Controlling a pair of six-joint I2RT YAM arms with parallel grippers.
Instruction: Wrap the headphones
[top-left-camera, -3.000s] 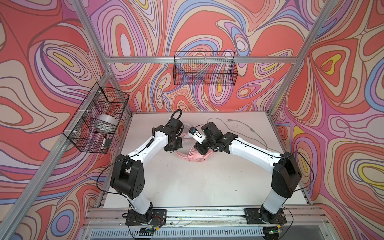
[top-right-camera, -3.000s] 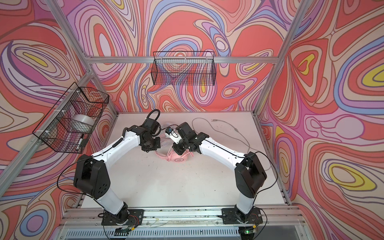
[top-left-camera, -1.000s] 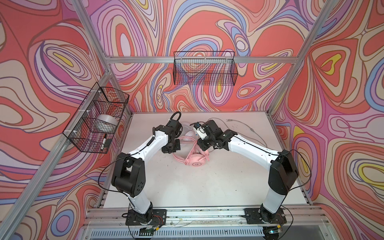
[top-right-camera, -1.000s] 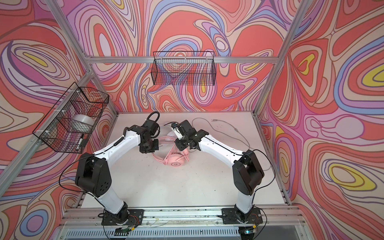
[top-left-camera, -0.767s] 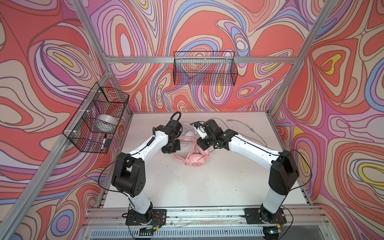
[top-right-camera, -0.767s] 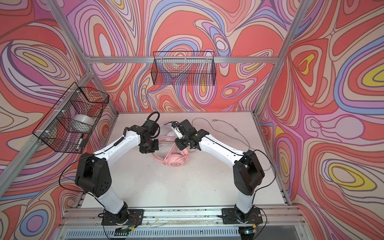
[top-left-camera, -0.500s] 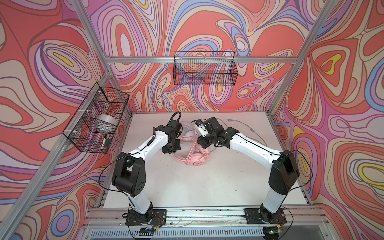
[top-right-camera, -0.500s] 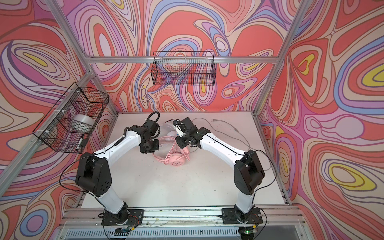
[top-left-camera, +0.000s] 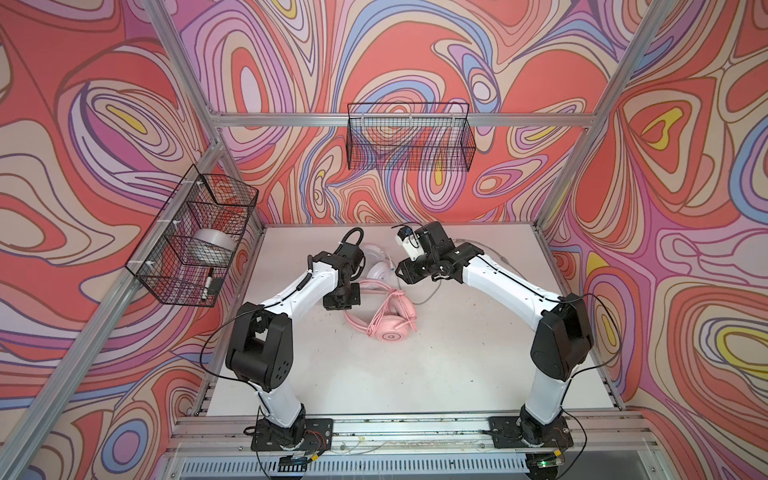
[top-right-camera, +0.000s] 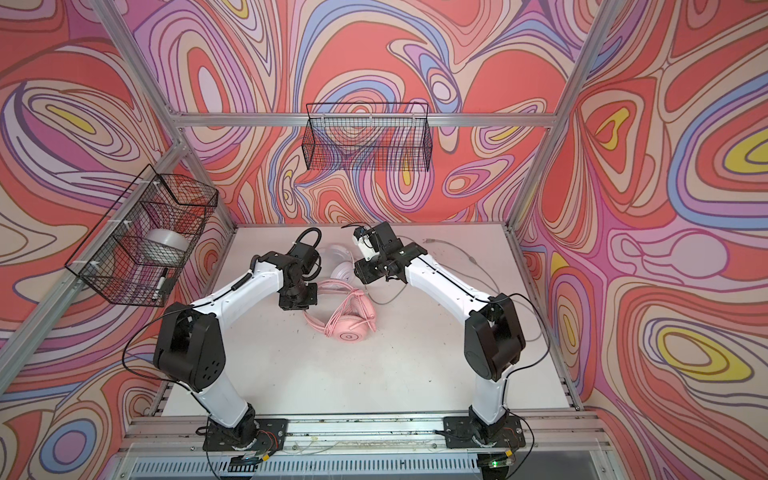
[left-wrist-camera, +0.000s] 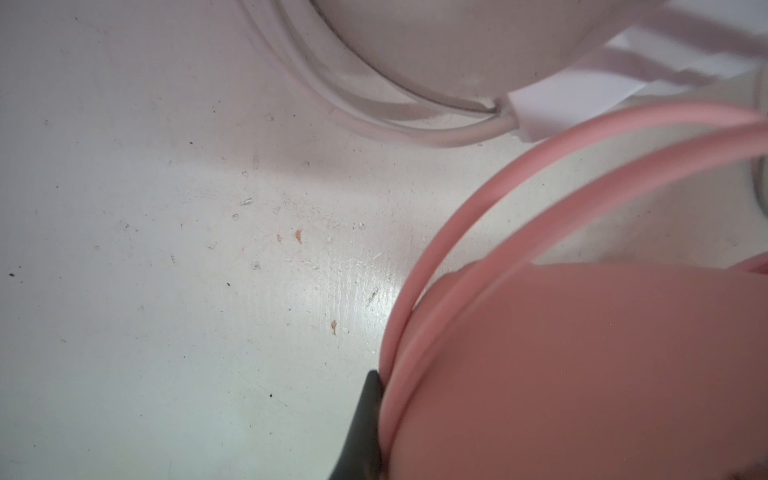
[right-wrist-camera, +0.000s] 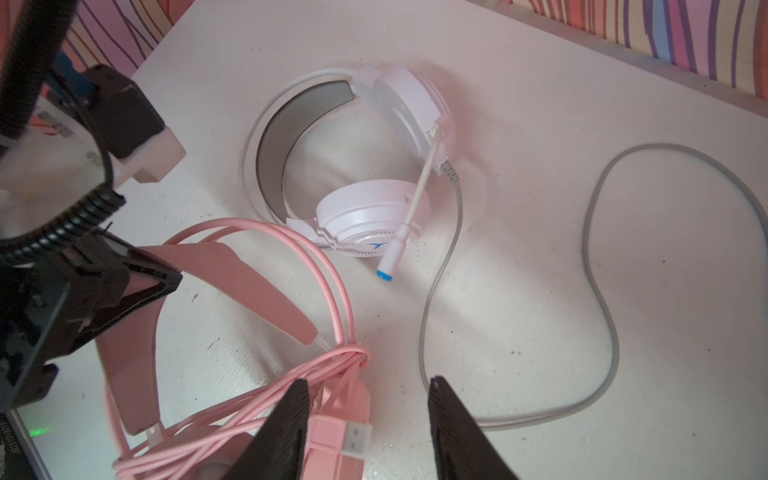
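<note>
Right wrist: right tool (right-wrist-camera: 368, 380) released, left tool (right-wrist-camera: 153, 282) clenching pink headset (right-wrist-camera: 249, 286); blue emblem (right-wrist-camera: 379, 246) on white headset (right-wrist-camera: 365, 216).

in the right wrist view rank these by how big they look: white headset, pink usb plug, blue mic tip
1. white headset, largest by far
2. pink usb plug, which lies nearest the camera, so it looks enlarged
3. blue mic tip, smallest

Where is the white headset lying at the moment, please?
In both top views the white headset lies toward the back of the table, centre-left, just behind the pink headset.
</note>
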